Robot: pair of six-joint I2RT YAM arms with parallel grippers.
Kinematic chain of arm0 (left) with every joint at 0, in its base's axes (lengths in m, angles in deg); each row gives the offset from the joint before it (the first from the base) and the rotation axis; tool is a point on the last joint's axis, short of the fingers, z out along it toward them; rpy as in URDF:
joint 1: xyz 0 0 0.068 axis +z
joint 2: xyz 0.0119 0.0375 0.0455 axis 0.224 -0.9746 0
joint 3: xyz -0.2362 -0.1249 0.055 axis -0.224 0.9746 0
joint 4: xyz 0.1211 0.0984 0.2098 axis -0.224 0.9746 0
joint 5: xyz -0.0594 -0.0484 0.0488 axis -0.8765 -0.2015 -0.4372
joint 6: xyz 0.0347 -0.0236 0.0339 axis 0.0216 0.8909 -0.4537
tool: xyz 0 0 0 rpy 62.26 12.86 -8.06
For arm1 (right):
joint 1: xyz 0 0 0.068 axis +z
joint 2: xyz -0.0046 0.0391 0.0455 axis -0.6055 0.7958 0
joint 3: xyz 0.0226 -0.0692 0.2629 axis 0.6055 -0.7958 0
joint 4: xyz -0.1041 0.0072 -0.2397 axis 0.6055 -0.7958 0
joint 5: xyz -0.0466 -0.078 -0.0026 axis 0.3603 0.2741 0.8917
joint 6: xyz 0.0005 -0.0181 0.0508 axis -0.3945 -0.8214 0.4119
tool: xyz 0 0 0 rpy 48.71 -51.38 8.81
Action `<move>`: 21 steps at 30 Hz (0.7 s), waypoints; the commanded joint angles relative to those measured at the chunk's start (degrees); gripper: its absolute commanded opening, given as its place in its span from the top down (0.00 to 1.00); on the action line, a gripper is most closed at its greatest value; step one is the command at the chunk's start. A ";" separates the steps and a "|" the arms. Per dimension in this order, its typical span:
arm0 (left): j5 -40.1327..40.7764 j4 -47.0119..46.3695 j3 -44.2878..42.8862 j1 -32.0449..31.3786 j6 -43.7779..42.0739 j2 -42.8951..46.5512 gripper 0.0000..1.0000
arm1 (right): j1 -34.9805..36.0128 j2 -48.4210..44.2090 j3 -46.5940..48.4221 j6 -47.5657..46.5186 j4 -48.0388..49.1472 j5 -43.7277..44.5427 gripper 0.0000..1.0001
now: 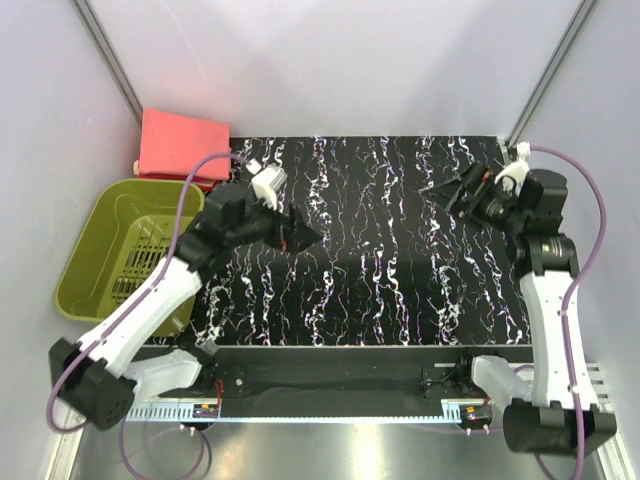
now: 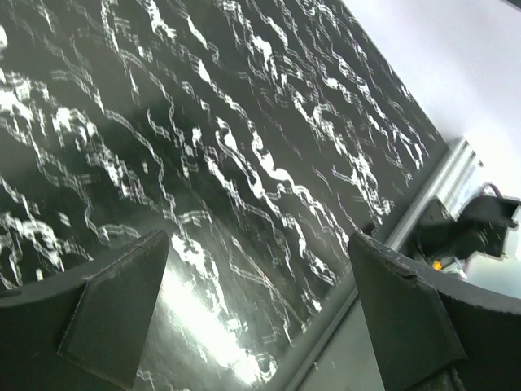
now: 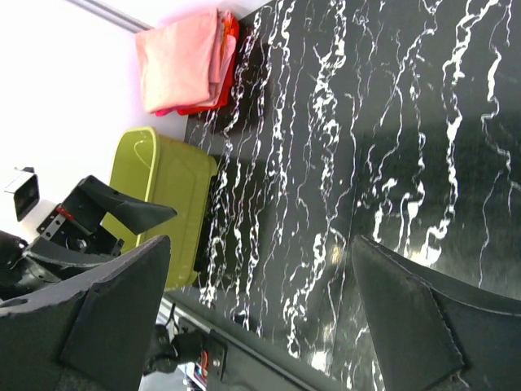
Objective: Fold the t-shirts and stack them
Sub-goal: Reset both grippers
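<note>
The t-shirts lie folded in one flat stack at the table's far left corner, partly over the edge. In the right wrist view the t-shirts show a salmon one on top and redder layers beneath. My left gripper hovers over the left part of the black marbled table, open, nothing between its fingers. My right gripper hangs over the far right of the table, open and empty, its fingers wide apart. Neither gripper touches the stack.
An olive-green plastic basket stands off the table's left edge, just in front of the stack, and looks empty. The basket shows again in the right wrist view. White walls close the back and sides. The arm bases sit on a rail along the near edge.
</note>
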 commanded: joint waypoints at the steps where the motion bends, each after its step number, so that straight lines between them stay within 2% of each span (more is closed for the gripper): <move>1: -1.56 1.42 3.57 0.11 1.33 7.90 0.01 | 0.34 -4.79 -1.66 -1.18 -5.68 0.35 0.00; 3: 0.90 3.18 3.85 0.20 0.01 11.95 0.01 | 0.34 -6.64 -2.01 -0.39 -5.68 0.61 0.00; 8: 1.27 4.77 0.87 0.11 0.09 16.61 0.01 | 0.34 -8.22 -1.13 0.76 -5.68 -0.09 0.00; 21: 3.38 6.44 -2.65 0.20 0.26 20.14 0.01 | 0.34 -9.55 0.54 -0.47 -5.68 1.84 0.00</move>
